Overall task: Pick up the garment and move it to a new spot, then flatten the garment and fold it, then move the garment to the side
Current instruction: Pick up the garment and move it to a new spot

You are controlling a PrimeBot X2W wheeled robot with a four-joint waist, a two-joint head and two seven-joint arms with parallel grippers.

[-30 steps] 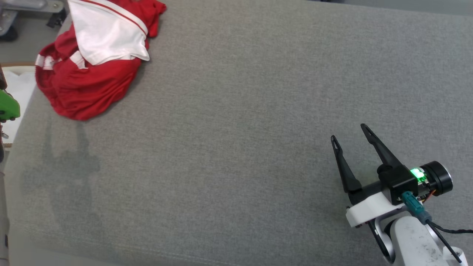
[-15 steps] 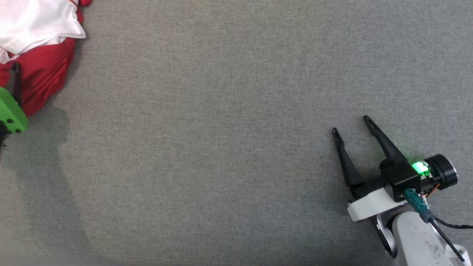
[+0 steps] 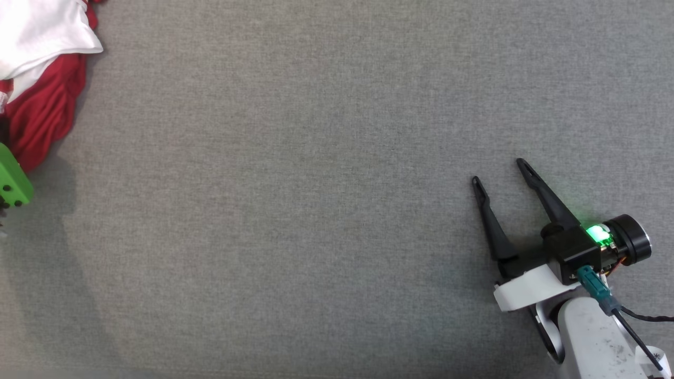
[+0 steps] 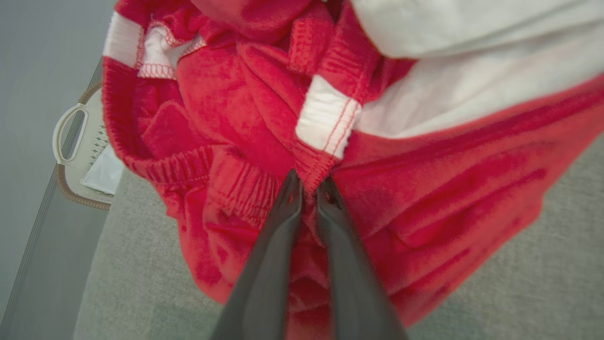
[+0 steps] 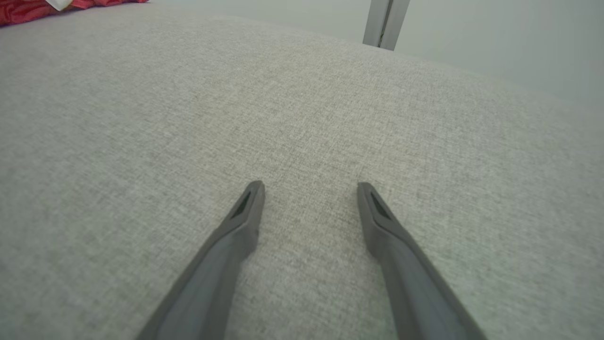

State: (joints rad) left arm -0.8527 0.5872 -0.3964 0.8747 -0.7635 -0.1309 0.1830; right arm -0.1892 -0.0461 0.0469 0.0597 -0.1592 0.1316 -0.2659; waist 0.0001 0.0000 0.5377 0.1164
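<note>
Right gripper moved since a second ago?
Yes. The right gripper moved rightward, away from the crumpled red-and-white garment on the grey fabric surface; the head camera swung too.

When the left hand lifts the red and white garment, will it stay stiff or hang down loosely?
Probably loosely: the garment lies in soft folds, so it should drape below the left hand. The hand pinches only a small fold, so the rest may unfold or slip. The cloth looks thin, so it is likely light.
</note>
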